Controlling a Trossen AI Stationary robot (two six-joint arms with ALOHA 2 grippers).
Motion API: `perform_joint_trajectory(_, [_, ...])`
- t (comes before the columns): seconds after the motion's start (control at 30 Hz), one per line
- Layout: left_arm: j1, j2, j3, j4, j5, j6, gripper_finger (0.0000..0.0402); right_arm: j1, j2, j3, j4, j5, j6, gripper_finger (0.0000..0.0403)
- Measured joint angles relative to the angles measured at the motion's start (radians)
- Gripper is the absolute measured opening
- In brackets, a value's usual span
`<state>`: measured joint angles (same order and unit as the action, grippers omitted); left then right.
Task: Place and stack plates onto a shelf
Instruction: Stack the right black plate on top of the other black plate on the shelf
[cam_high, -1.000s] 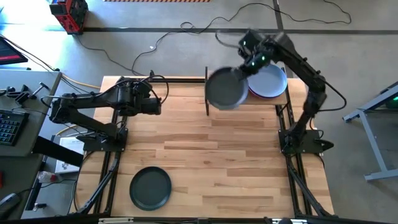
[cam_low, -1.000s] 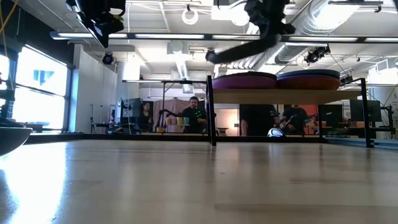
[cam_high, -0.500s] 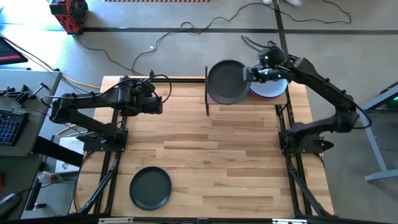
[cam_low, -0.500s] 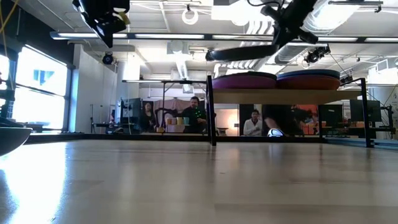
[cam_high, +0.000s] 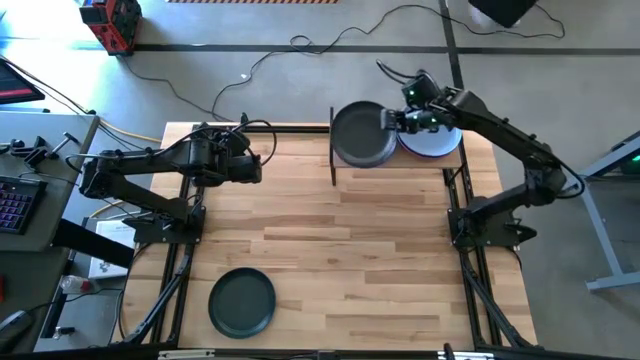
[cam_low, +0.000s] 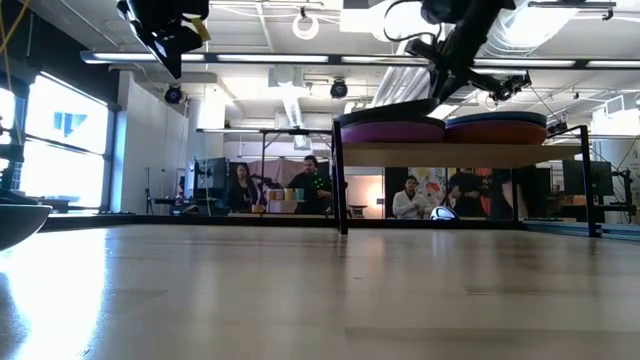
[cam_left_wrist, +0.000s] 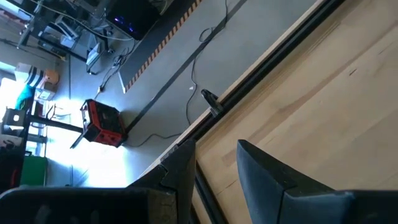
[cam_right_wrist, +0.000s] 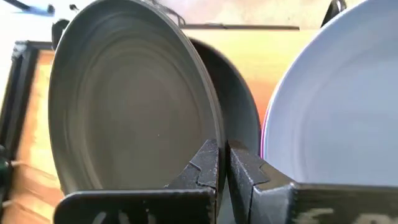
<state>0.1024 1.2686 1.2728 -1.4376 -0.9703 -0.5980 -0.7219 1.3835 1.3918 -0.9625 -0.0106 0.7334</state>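
High view shows the right claw (cam_high: 392, 120) clamped on the rim of a round, shallow, dark grey plate (cam_high: 360, 135), held above the left stack on the small light-wood shelf (cam_high: 455, 155) with its thin black metal rods at the far edge of the wood-plank tabletop (cam_high: 340, 250). Beside it on the shelf sits a second stack topped by a pale blue-grey plate (cam_high: 435, 140). In the right wrist view the two dark fingers (cam_right_wrist: 208, 165) pinch the plate's edge, with another dark plate showing just beneath it. The low view shows the held plate nearly level and just over a purple plate (cam_low: 392, 131), with an orange-red plate (cam_low: 497, 131) at the bottom of the neighbouring stack. One more dark grey plate (cam_high: 241, 302) lies on the tabletop's near left part, well apart from the shelf. The left claw (cam_high: 252, 166) hovers over the far left of the tabletop, fingers apart and holding nothing.

The plates look stiff, light and smooth, probably slippery at the rim; a firm pinch on the raised edge, kept level, seems the sound hold.
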Motion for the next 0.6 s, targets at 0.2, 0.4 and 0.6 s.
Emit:
perform_joint_trajectory(0.2, [0.000, 0.000, 0.000, 0.000, 0.000, 0.000, 0.0106, 0.003, 0.028, 0.000, -0.072, -0.008, -0.013, 0.0000])
perform_joint_trajectory(0.4, [0.000, 0.000, 0.000, 0.000, 0.000, 0.000, 0.0106, 0.003, 0.031, 0.000, -0.038, -0.007, -0.034, 0.0000])
perform_joint_trajectory(0.6, [0.000, 0.000, 0.000, -0.001, 0.000, 0.000, 0.0106, 0.003, 0.031, 0.000, -0.043, 0.027, -0.043, 0.0000])
